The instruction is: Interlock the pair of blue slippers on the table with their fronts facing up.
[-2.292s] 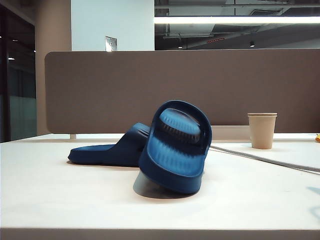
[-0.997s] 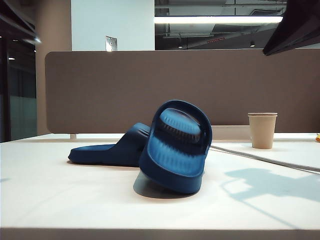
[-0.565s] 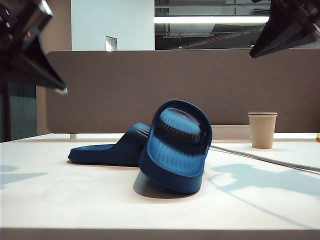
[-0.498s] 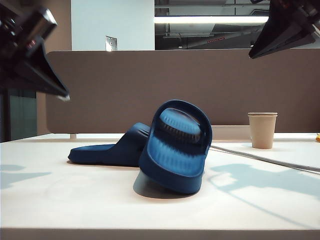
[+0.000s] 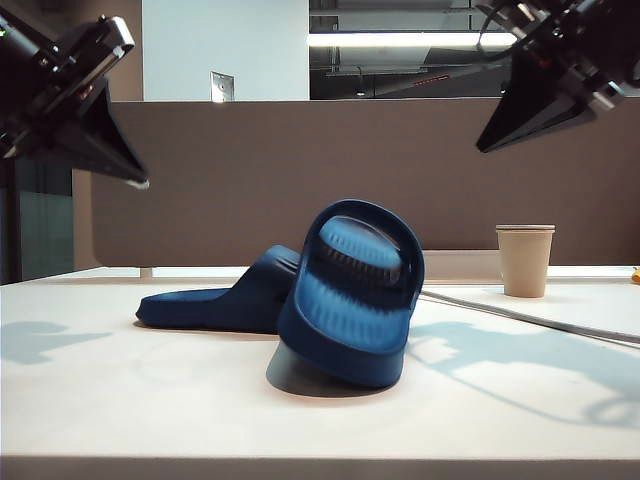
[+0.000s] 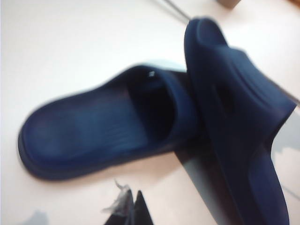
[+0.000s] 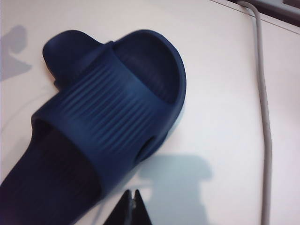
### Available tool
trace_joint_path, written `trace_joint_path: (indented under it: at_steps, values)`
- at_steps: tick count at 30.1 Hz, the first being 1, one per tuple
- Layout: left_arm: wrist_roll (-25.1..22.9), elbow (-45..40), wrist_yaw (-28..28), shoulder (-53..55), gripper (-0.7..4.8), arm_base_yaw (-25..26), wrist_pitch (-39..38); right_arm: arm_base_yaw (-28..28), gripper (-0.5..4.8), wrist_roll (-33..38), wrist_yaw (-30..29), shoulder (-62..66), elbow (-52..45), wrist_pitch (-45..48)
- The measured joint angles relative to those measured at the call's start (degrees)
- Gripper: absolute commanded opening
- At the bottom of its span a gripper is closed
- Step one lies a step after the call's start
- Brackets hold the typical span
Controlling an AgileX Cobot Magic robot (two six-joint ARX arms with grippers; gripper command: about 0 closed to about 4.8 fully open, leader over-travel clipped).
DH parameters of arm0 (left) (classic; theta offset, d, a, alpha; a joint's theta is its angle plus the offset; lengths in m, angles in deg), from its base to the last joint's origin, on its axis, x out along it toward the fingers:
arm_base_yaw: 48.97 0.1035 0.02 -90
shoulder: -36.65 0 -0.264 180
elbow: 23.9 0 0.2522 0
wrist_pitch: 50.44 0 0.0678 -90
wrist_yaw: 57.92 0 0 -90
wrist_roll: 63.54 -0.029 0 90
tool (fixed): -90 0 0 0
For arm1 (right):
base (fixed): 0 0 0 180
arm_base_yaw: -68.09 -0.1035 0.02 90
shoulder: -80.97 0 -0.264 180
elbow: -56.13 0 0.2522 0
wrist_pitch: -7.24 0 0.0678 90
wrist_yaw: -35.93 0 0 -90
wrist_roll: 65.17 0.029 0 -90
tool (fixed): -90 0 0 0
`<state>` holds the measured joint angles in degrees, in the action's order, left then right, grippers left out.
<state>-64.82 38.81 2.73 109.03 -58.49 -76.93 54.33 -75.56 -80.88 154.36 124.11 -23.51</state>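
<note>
Two dark blue slippers lie mid-table. One slipper (image 5: 215, 300) rests flat on its sole, and the other slipper (image 5: 352, 295) leans tilted against it with its lighter underside facing the exterior camera. My left gripper (image 5: 140, 182) hangs shut and empty, high above the table at the left. The left wrist view shows its shut tips (image 6: 133, 197) over bare table beside the flat slipper (image 6: 103, 131) and the tilted slipper (image 6: 239, 126). My right gripper (image 5: 485, 148) hangs shut and empty, high at the right. In the right wrist view its tips (image 7: 132, 193) hover above bare table beside the tilted slipper (image 7: 108, 117).
A tan paper cup (image 5: 524, 260) stands at the back right of the white table (image 5: 120, 400). A grey cable (image 5: 520, 315) runs from the slippers toward the right edge and shows in the right wrist view (image 7: 265, 117). A grey-brown partition (image 5: 250, 170) closes the back.
Both arms have come down from the upper corners into the exterior view, toward the middle. The slippers have not moved. Both grippers stay shut.
</note>
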Motion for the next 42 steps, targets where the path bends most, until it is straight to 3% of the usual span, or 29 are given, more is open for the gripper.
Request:
trace_joint_path:
  at_steps: [14, 22, 36, 42]
  values:
    - [-0.31, 0.04, -11.04, 0.68, -0.02, -0.11, 8.31, 0.0, 0.0, -0.02, -5.84, 10.78, 4.55, 7.32]
    - [-0.26, 0.04, -11.54, 1.33, -0.02, -0.31, 8.28, 0.0, 0.01, 0.0, -8.72, 18.14, 12.11, 8.35]
    - [-1.9, 0.04, -11.8, 3.28, -0.02, -0.28, 5.66, 1.88, 0.59, 6.14, -20.63, 34.01, 26.36, 6.23]
    - [-2.51, 0.04, -17.29, 5.03, -0.02, -0.33, 8.96, 2.86, 0.96, 5.68, -22.77, 36.33, 27.63, 5.53]
